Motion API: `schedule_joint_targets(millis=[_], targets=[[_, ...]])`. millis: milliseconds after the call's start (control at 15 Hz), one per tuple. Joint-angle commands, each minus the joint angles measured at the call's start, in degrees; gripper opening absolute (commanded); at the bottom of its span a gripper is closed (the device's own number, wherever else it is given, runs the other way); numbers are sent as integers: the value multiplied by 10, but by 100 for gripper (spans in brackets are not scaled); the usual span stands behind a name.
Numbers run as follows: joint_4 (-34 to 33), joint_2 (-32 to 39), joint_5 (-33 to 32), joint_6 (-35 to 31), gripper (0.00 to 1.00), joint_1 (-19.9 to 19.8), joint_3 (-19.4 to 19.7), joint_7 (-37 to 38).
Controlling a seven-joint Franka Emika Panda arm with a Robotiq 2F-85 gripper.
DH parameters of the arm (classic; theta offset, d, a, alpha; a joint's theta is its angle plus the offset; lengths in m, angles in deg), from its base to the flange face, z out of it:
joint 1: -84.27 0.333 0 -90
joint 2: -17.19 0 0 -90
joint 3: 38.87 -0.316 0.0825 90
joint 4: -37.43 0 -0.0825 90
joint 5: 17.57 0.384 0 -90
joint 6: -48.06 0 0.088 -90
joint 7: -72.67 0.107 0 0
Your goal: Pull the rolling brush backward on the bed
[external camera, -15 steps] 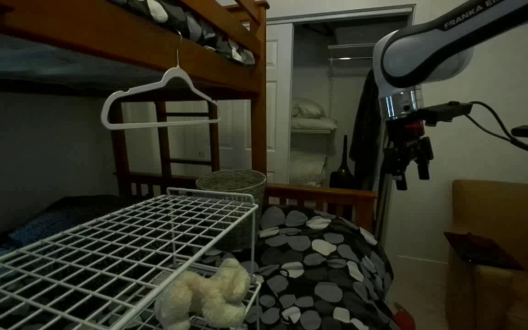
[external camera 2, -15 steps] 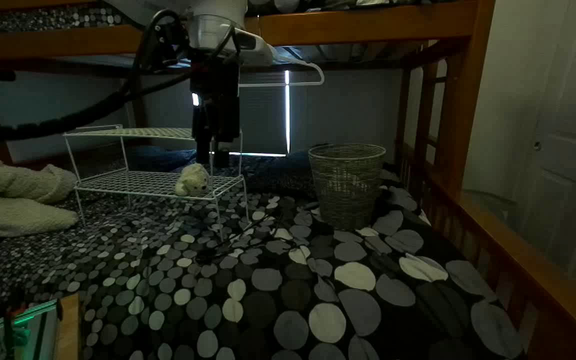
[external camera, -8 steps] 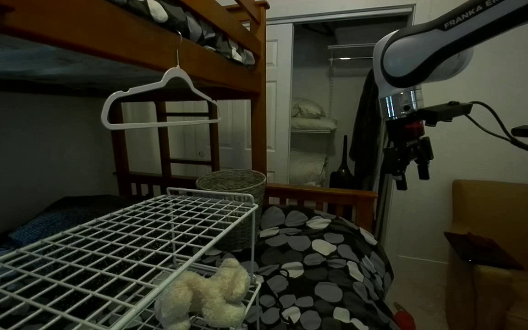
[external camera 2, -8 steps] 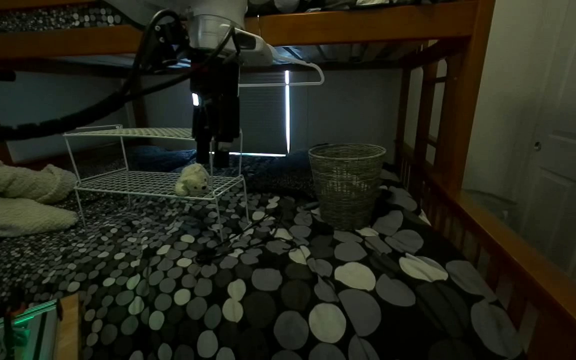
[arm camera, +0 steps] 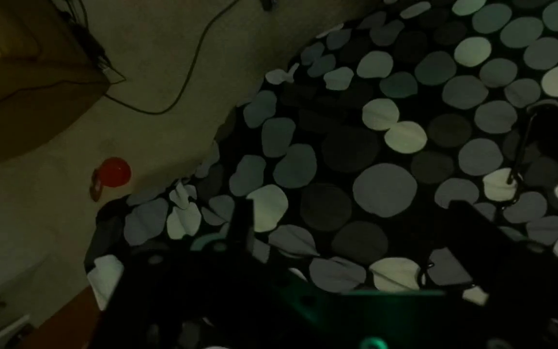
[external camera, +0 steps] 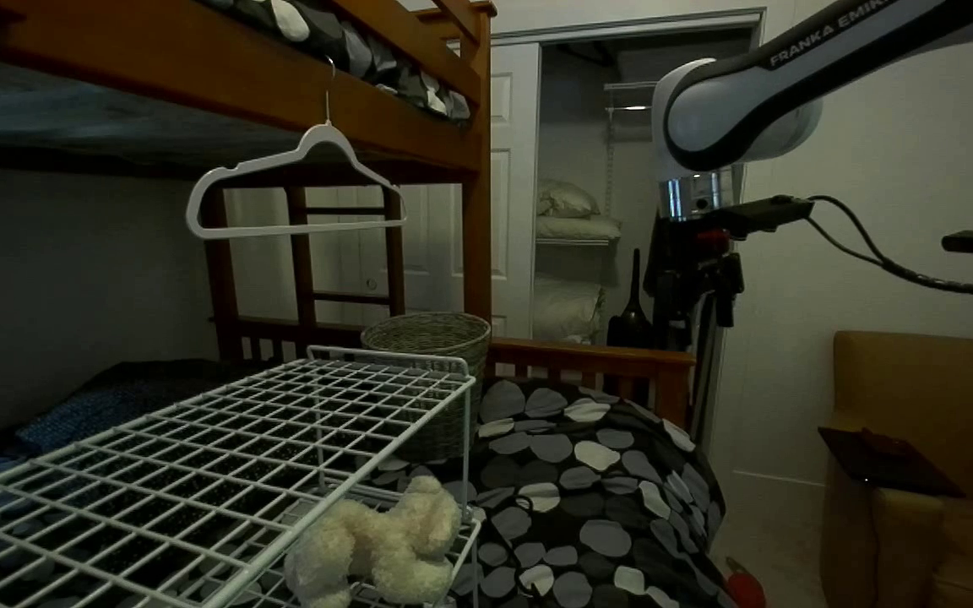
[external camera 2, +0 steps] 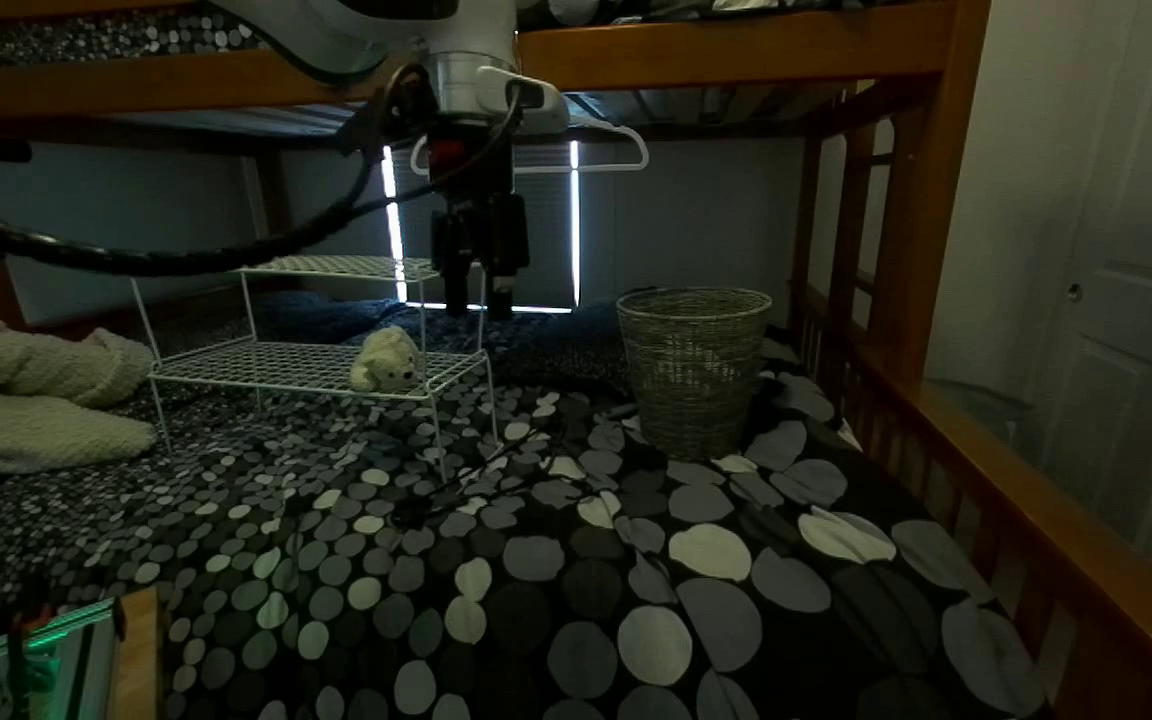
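In an exterior view: bed (external camera 2: 581, 655), low, black cover with grey and white spots; wire rack (external camera 2: 276, 368), white, standing on it; toy bear (external camera 2: 386, 362), cream, on the lower shelf; basket (external camera 2: 694, 385), woven, upright on the cover. Slim dark item (external camera 2: 418, 511), one, lying on the cover just beside the rack's front leg; by judgement the rolling brush, though too dim to confirm. Gripper (external camera 2: 478, 308), one, well above the bed, fingers (external camera 2: 501, 288) apart, touching nothing visible. In an exterior view: hanger (external camera: 301, 229), white, hooked on the upper bunk rail (external camera: 157, 72); armchair (external camera: 926, 397), tan, off to the side; the gripper dark on dark, its gap unreadable here. In the wrist view: the fingers spread wide, only spotted cover showing between them, no load; whether the slim dark item shows near the right edge, cannot tell. Progress, as judged: early; gripper high and unloaded, nothing grasped, no sign of a finished pull. Left to do: descend to the rolling brush, take hold of it or hook it, and draw it backward along the bed.
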Motion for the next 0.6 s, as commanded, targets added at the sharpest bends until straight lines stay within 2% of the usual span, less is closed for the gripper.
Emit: schedule_joint_targets(millis=[0, 333, 533], targets=[[-68, 79, 24, 2, 100, 28, -20, 24], [-165, 187, 41, -8, 100, 61, -55, 96], [-219, 250, 28, -34, 100, 79, -67, 195]])
